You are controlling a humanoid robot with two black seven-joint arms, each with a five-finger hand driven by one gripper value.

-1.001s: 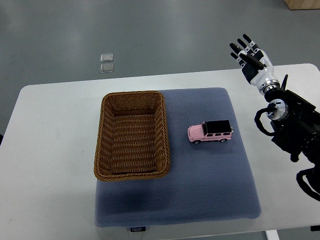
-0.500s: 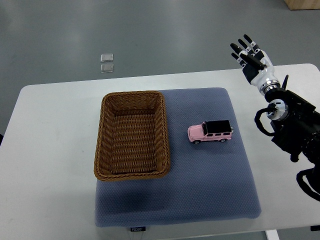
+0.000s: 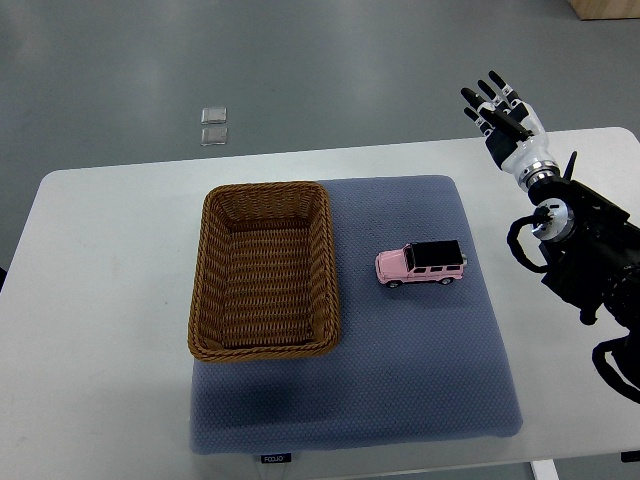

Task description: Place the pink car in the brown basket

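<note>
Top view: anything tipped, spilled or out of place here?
Nothing stands out. The pink car sits upright on the blue mat, beside the empty brown basket. The right robot hand is raised, holding nothing.

Evenly and brightly lit from overhead, sharp across the whole white table (image 3: 100, 300), with only soft faint shadows under the brown basket (image 3: 264, 270) and pink car (image 3: 421, 265), mild sheen on the grey floor (image 3: 320, 70), no blur or glare.
</note>
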